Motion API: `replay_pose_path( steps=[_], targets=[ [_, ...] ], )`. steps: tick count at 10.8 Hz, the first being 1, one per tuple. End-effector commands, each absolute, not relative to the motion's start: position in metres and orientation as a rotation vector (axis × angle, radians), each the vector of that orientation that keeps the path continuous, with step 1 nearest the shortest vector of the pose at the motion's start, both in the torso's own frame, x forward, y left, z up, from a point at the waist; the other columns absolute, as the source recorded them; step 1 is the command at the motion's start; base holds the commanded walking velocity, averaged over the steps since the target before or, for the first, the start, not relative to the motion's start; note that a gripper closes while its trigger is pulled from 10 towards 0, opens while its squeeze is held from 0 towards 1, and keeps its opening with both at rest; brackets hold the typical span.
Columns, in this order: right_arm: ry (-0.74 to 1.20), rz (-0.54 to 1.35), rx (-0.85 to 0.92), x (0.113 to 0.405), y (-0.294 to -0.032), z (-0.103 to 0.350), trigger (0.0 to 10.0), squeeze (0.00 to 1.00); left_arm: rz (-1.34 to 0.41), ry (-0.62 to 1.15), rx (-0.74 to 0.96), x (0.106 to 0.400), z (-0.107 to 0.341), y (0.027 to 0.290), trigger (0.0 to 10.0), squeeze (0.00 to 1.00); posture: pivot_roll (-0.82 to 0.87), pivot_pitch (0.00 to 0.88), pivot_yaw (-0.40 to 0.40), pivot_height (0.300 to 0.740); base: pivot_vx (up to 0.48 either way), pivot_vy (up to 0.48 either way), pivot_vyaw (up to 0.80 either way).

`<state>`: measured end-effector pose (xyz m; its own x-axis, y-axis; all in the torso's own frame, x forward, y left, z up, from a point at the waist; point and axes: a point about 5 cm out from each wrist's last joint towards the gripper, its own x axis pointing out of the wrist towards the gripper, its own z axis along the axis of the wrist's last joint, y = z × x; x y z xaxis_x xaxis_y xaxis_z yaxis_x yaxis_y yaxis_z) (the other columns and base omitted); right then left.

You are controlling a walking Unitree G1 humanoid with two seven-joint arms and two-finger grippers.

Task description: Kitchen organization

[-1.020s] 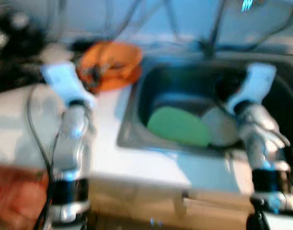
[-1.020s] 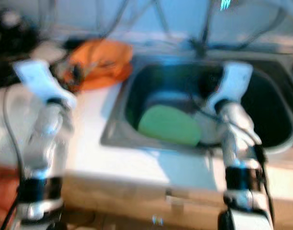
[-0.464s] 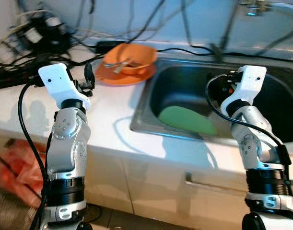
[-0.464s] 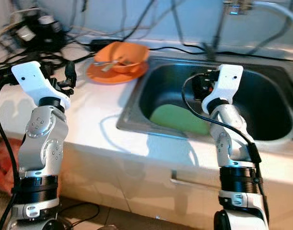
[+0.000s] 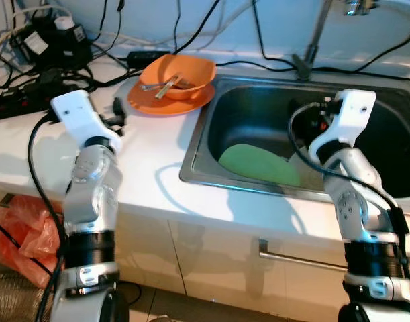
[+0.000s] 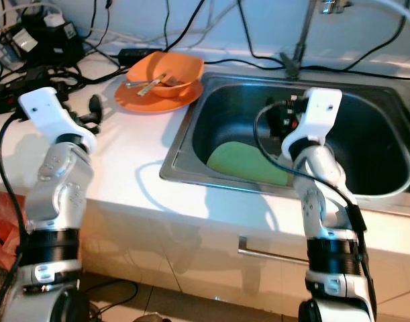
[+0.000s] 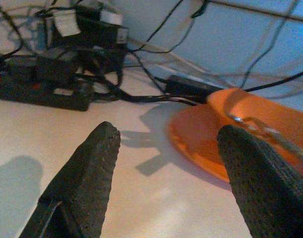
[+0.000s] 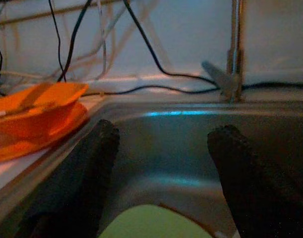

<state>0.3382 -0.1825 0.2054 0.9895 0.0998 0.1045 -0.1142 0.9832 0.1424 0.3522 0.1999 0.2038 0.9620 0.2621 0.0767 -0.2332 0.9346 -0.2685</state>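
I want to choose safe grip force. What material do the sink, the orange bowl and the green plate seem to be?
The sink: brushed steel, grey with soft reflections. The orange bowl looks like plastic or melamine: uniform colour, dull sheen. The green plate: probably plastic too, matte; ceramic cannot be excluded.

Readable text: none is showing on anything in these views.
White labels on the power adapters (image 7: 87, 27): sitting too blurred and small for any word or number to be read.
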Motion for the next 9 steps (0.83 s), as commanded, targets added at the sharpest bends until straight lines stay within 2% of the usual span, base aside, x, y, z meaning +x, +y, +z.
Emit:
replay_pose_path(
  steps=[1,4,7,9],
  targets=[
    [-0.113,0.131,0.161,0.334,-0.181,0.21,10.0,0.0,0.263,-0.081,-0.28,0.357,0.203,0.202,10.0,0.0,0.02,0.103,0.069,0.74,0.0,0.0,0.0],
    [-0.119,0.168,0.188,0.317,-0.176,0.211,10.0,0.0,0.253,0.029,-0.396,0.372,0.19,0.197,10.0,0.0,-0.01,0.162,0.093,0.74,0.0,0.0,0.0],
    [-0.115,0.216,0.18,0.306,-0.164,0.209,10.0,0.0,0.128,0.095,-0.419,0.379,0.176,0.171,10.0,0.0,-0.01,0.189,0.097,0.74,0.0,0.0,0.0],
    [-0.113,0.238,0.185,0.305,-0.16,0.211,10.0,0.0,0.107,0.103,-0.495,0.381,0.17,0.165,10.0,0.0,-0.01,0.189,0.094,0.74,0.0,0.0,-0.71]
  ],
)
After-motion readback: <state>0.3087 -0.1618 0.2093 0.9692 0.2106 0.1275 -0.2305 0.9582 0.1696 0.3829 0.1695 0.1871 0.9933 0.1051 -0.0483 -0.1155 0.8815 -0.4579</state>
